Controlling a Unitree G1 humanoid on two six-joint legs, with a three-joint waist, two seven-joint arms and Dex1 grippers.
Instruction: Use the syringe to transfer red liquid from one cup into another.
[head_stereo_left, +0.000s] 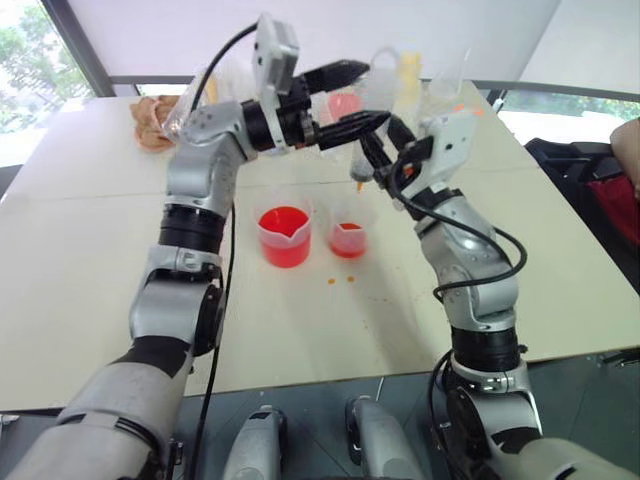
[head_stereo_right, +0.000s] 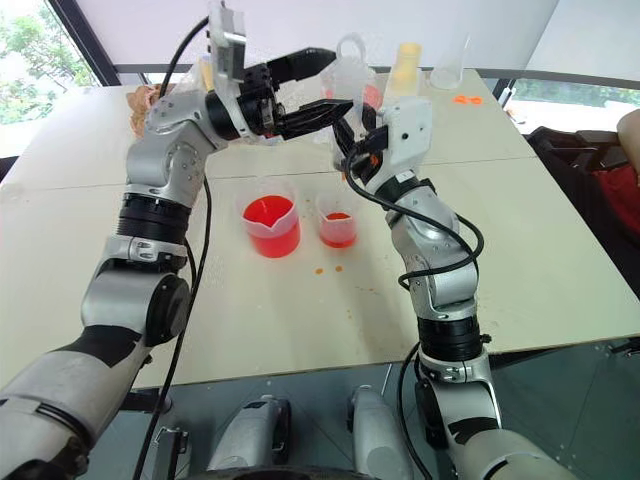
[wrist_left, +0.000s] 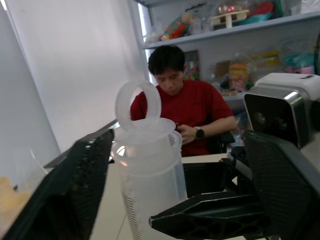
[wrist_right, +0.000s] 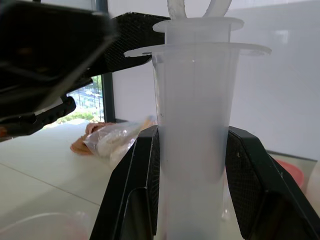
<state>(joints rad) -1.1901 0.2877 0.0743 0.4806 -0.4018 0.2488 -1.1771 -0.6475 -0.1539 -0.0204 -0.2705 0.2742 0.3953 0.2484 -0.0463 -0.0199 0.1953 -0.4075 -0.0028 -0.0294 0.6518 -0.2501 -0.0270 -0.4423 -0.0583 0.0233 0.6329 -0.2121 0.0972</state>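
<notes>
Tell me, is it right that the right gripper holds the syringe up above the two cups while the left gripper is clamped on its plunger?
Not quite: the left gripper is open around the plunger, as the left wrist view shows. The right gripper does hold the syringe above the two cups.

I'm seeing bright, even daylight from windows (head_stereo_left: 35, 55) at ten o'clock and two o'clock, blown out white. The table (head_stereo_left: 80, 260) carries only soft, faint shadows. In both wrist views the near fingers (wrist_left: 65, 195) are blurred, and straight lines bow toward the head views' edges.
</notes>
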